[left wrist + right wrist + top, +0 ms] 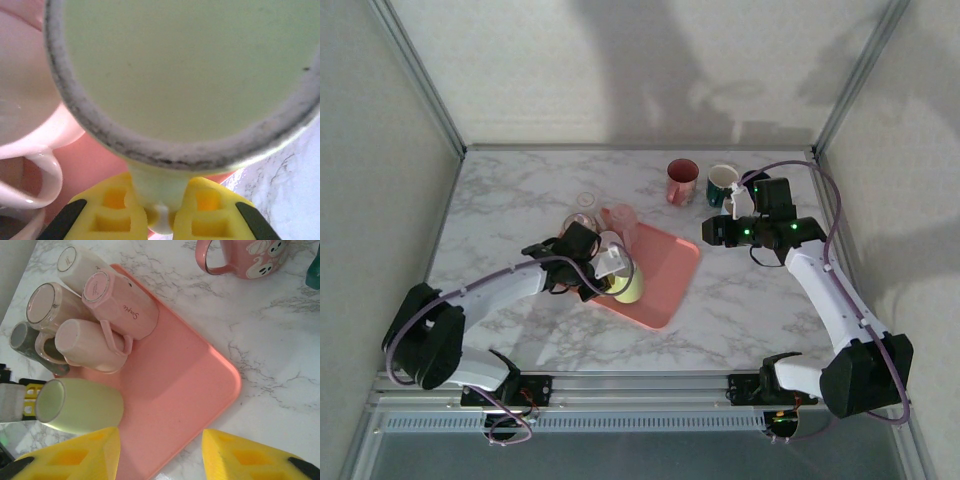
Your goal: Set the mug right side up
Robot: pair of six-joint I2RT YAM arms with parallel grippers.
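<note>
Yellow fingers (107, 212) of my left gripper (159, 216) lie closest to the lens, pinched tight on the handle of the pale green mug (190, 65), whose flat base and unglazed foot ring face my wrist camera. Seen from above, this mug is upside down at the left edge of the pink tray (670, 275), base up and mouth down. Whether it rests on the tray or hangs just clear of it, I cannot tell. A cluster of pink and pale mugs (117, 302) stands upside down at the tray's far-left corner, just beside the green one. My right gripper (160, 457) hovers off the tray's right corner, jaws standing apart with nothing between them. Near the far edge of the marble table (510, 190), a pink mug (681, 181) and a teal mug (722, 184) stand upright side by side.
</note>
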